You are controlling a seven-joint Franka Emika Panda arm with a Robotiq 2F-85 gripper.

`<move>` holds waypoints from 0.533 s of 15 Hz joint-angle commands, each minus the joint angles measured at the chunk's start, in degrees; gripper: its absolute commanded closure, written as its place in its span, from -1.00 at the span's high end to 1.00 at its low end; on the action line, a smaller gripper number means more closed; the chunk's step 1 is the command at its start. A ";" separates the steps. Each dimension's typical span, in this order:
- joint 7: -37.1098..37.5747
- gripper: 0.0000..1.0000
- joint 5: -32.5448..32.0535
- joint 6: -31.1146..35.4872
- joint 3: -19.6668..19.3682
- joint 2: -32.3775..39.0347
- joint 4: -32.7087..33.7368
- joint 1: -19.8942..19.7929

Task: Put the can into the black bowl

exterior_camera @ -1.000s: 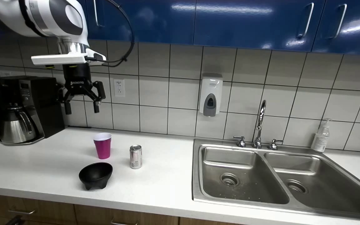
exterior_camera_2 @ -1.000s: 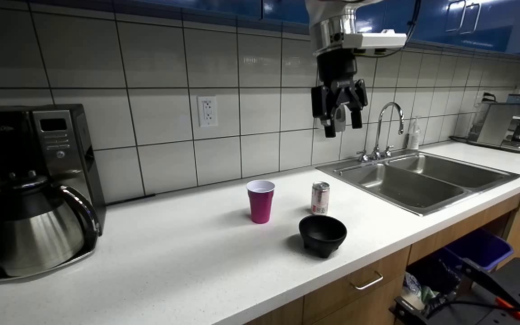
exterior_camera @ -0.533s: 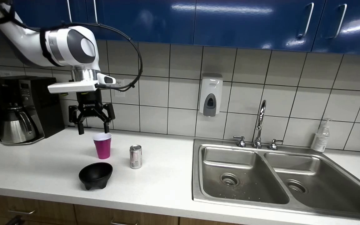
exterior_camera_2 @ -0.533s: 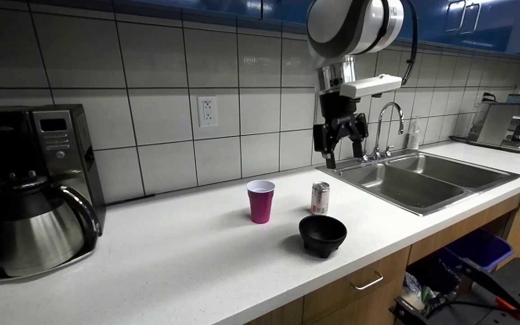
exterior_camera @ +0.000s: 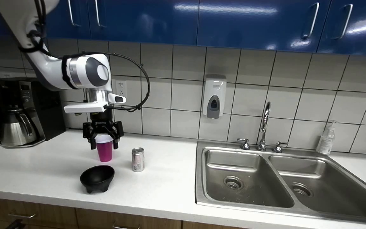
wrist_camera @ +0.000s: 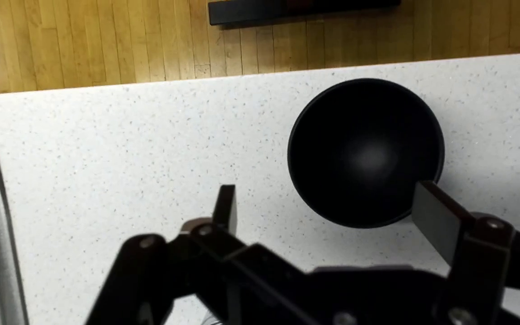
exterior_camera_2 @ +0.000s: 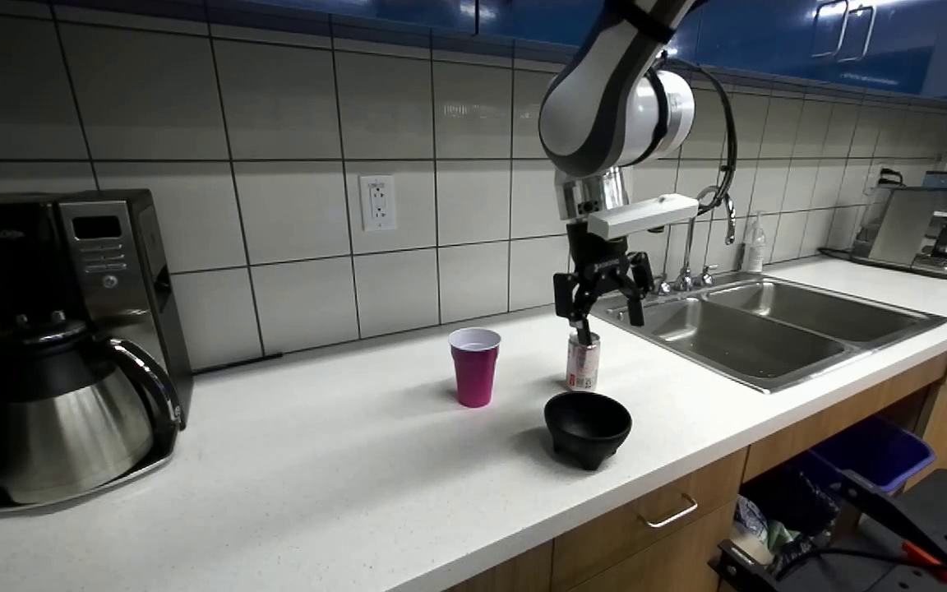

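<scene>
The silver can stands upright on the counter in both exterior views. Only a sliver of it shows at the bottom edge of the wrist view. The black bowl sits near the counter's front edge, close to the can. It shows whole except where my right fingertip overlaps its rim in the wrist view. My gripper is open and empty, pointing down above the counter. In an exterior view one fingertip overlaps the can's top; I cannot tell that they touch.
A pink cup stands near the can and bowl; the fingers overlap it in an exterior view. A coffee maker with a steel pot stands at one end, the steel sink on the other side. A tiled wall runs behind.
My gripper has come down from high by the wall to just above the height of the cup and can, staying open. The can, bowl and cup have not moved.
</scene>
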 commanded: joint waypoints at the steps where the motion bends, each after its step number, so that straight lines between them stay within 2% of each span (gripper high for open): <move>1: 3.59 1.00 0.27 -1.17 -1.38 7.12 7.68 -0.10; 8: 5.33 1.00 1.43 -1.64 -4.25 16.19 18.16 -0.20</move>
